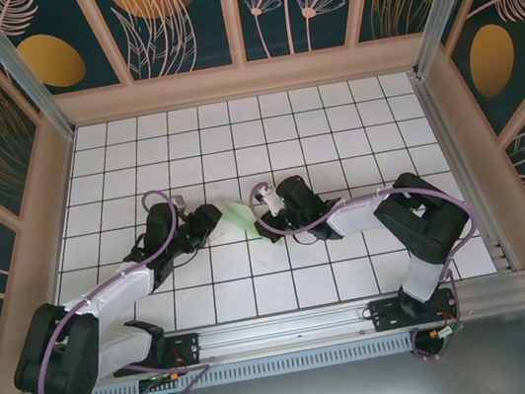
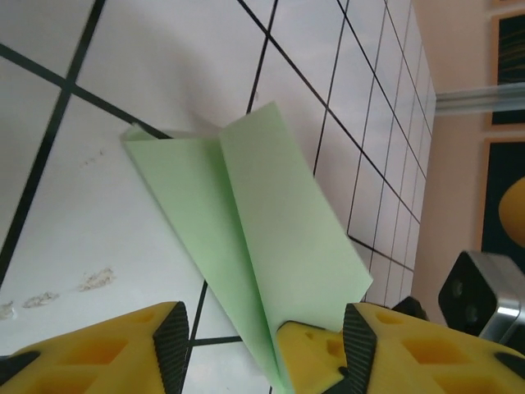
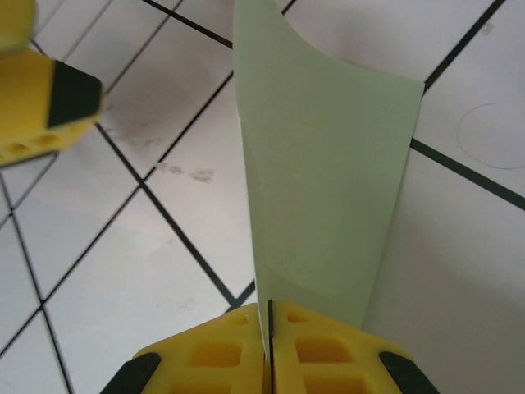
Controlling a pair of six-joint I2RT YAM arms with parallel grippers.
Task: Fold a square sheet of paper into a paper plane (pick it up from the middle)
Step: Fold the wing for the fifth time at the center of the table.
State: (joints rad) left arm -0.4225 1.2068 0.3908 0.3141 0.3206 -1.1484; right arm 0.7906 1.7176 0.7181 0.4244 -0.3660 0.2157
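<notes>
Right wrist showed the paper plane (image 3: pixel 328 180), thin smooth mint-green paper folded to a taper, pinched at its narrow end by the right gripper (image 3: pixel 269 328), whose yellow jaws were closed. The left gripper (image 2: pixel 264 336) stood half open just left of it, over the white tiled table (image 3: pixel 123 271).

paper plane (image 1: pixel 239 216): pale mint-green sheet folded lengthwise into a slim dart. two flaps (image 2: pixel 279 238) meet at a centre crease and narrow toward one end. wide end cut square (image 3: pixel 328 164). position: mid-table, over white tiles.
</notes>
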